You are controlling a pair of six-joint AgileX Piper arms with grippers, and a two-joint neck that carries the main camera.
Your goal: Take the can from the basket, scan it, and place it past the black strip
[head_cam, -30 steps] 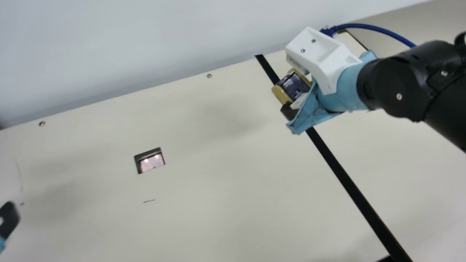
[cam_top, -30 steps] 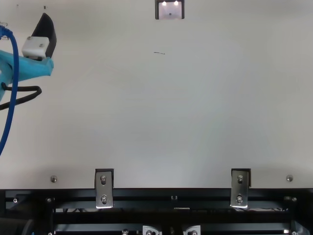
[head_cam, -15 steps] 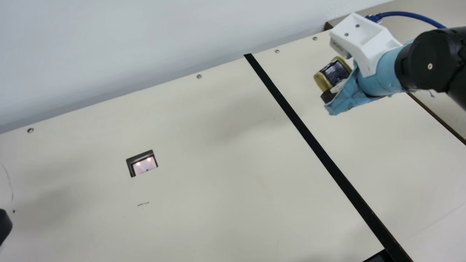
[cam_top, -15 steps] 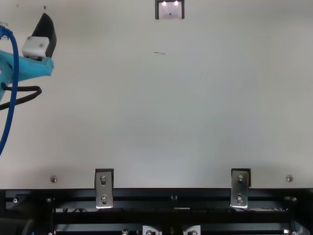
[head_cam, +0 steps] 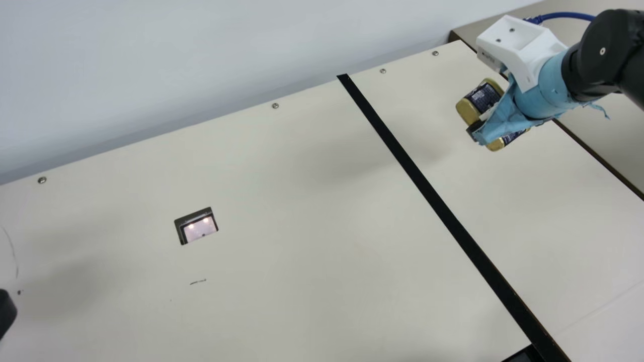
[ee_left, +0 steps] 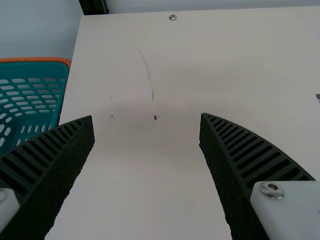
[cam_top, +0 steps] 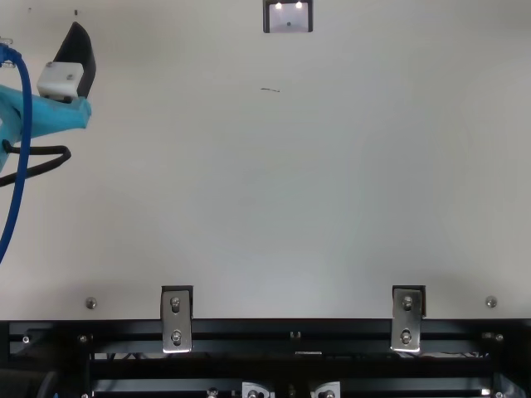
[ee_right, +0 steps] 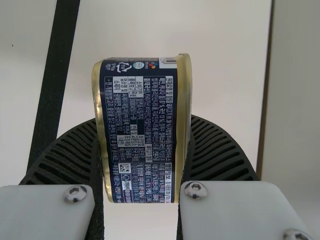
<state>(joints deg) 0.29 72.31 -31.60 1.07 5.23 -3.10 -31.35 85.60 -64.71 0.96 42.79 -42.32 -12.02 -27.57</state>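
Clasping navy-and-gold can (ee_right: 140, 130) in right gripper (head_cam: 478, 123), beyond black strip (head_cam: 432, 196). Holding fingers of left gripper (cam_top: 76, 56) wide apart.

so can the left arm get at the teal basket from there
Probably yes: in the left wrist view the basket is off to one side of the left gripper, whose fingers are open and empty, and nothing seems to block the way. Its depth is hard to judge.

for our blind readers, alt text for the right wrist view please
The right gripper clamps a gold-rimmed can between its ribbed black fingers, its dark printed label showing, over the cream table, beside a black strip.
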